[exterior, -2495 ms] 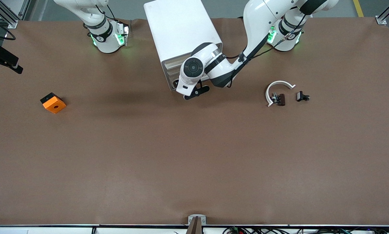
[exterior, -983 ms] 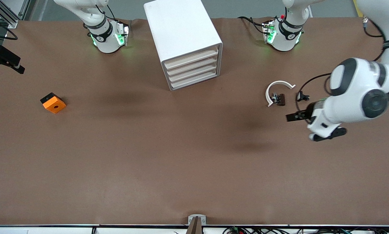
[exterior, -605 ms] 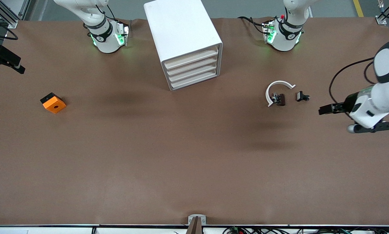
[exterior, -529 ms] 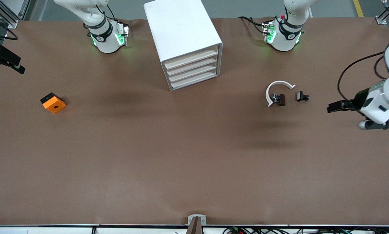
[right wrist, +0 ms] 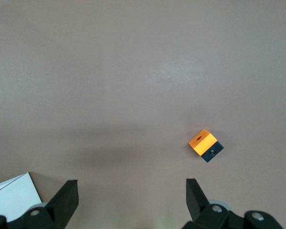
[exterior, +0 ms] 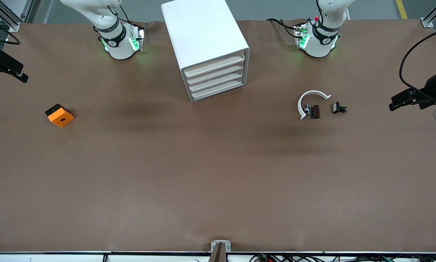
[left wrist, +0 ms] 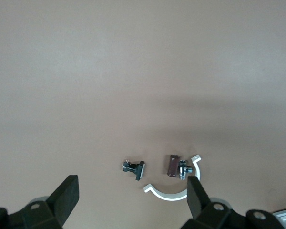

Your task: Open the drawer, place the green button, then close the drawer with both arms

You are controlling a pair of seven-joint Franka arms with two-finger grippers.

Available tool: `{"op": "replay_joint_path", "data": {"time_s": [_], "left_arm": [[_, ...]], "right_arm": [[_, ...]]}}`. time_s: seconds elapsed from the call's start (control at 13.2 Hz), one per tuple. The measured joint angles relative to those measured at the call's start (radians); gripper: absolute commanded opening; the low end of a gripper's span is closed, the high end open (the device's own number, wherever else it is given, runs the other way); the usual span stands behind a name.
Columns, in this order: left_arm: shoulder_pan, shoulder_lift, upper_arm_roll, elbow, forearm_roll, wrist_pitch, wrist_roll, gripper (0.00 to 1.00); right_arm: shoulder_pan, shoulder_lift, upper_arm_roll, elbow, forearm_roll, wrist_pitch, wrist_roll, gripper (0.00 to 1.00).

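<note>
All four drawers of the white drawer unit (exterior: 215,78) sit flush, and no green button shows on the worktop (exterior: 218,174). That fits either a drawer yet to be pulled or a button shut away inside, so no next move can be named. The left gripper (left wrist: 131,191) hangs high over a white clip (exterior: 310,98) at the left arm's end, and the right gripper (right wrist: 131,191) high near an orange block (exterior: 59,115) at the right arm's end, both well apart from the unit, fingers spread and grasping nothing.
</note>
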Motion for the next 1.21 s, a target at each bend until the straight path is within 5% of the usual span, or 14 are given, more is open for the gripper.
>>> {"op": "replay_joint_path", "data": {"time_s": [0.15,0.38,0.6,1.21], "left_arm": [[-0.076,-0.029,0.069,0.001,-0.008,0.0,0.0,1.0],[-0.313,-0.032,0.301,0.002,-0.009,0.0,0.0,1.0],[-0.439,-0.032,0.414,0.004,-0.01,0.0,0.0,1.0],[-0.564,-0.023,0.494,0.022,-0.01,0.001,0.0,1.0]], "right_arm": [[0.0,0.0,0.0,0.0,0.0,0.0,0.0,1.0],[0.0,0.0,0.0,0.0,0.0,0.0,0.0,1.0],[0.0,0.0,0.0,0.0,0.0,0.0,0.0,1.0],[0.0,0.0,0.0,0.0,0.0,-0.001,0.0,1.0]]}}
